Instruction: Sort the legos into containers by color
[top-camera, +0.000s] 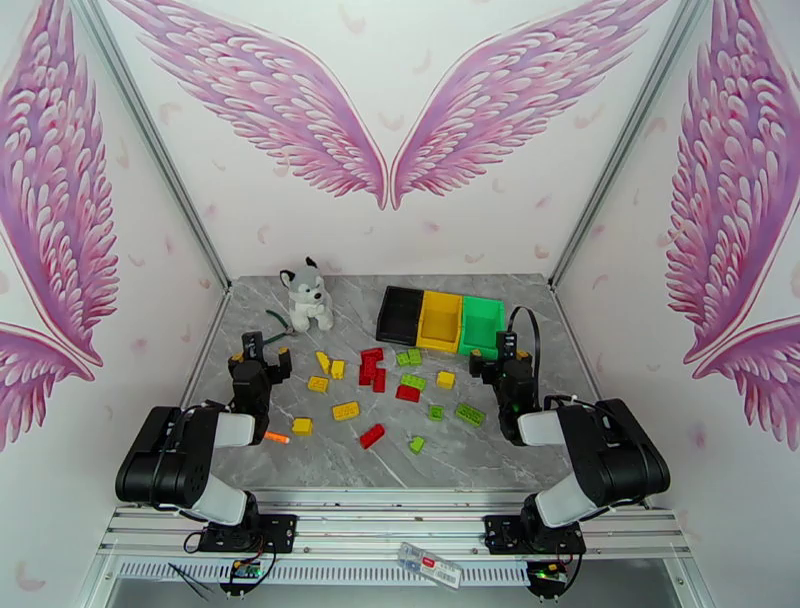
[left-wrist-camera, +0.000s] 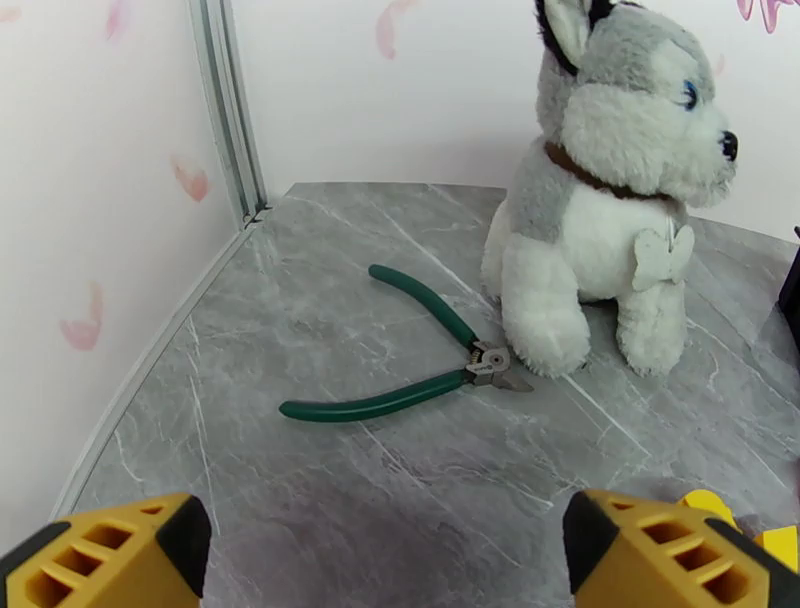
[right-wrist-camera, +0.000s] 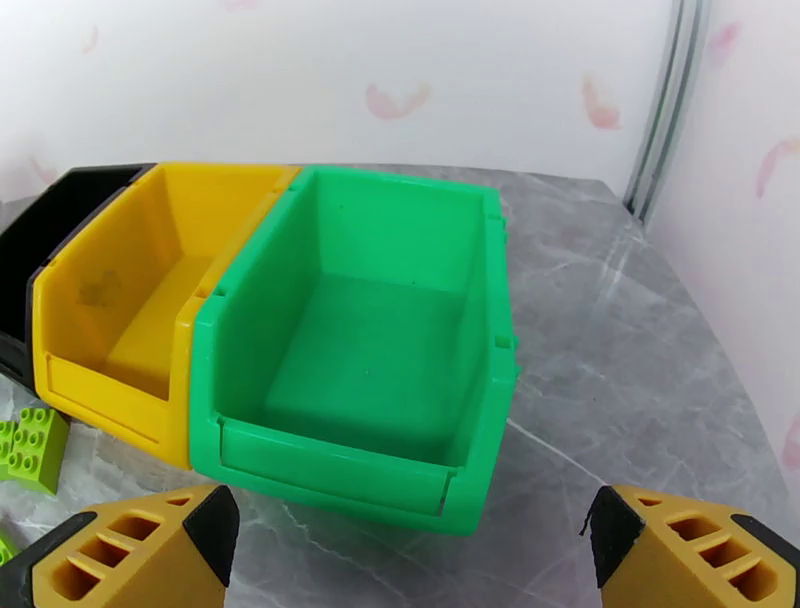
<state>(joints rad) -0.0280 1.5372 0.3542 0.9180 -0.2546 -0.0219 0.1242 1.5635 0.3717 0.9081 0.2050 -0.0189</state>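
Several legos in red, yellow and light green lie scattered over the middle of the grey table. The containers stand in a row at the back: black, yellow, green. All three look empty. My left gripper hovers open at the left of the pile, with nothing between its fingers. My right gripper is open just in front of the green container, beside the yellow one and the black one. Yellow legos lie at the left.
A plush husky sits at the back left, and green-handled pliers lie beside it. An orange marker lies near the left arm. Metal frame posts and walls close in the table's sides.
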